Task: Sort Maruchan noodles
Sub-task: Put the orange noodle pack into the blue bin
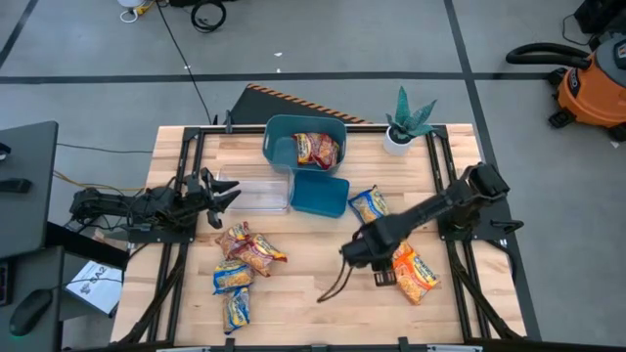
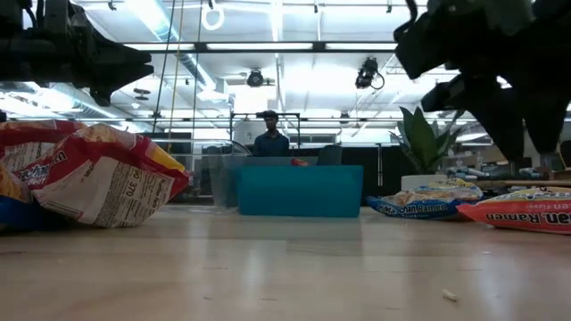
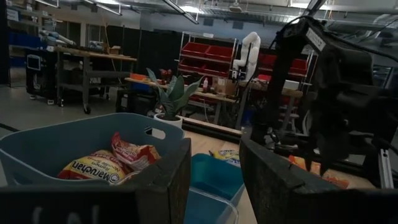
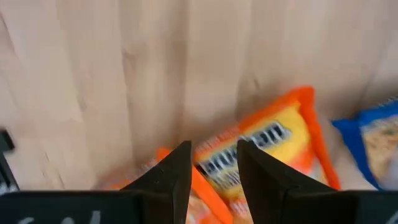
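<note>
Ramen packets lie flat on the wooden table. Two orange ones (image 1: 413, 272) are at the right, a blue-and-yellow one (image 1: 370, 204) lies beside the low teal bin (image 1: 320, 195), and red packets (image 1: 317, 149) sit in the far teal bin (image 1: 293, 132). A mixed heap of red (image 1: 250, 247) and blue-and-yellow packets (image 1: 233, 277) lies at the near left. My right gripper (image 1: 354, 250) hangs open above the table just left of the orange packets (image 4: 267, 142), touching nothing. My left gripper (image 1: 221, 195) is open at the left, beside the clear tray (image 1: 259, 193).
A potted plant (image 1: 406, 124) stands at the far right corner. A dark cable (image 1: 333, 286) hangs in a loop from my right wrist. Bare wood lies in the middle near part of the table. A person (image 2: 270, 140) sits in the room beyond.
</note>
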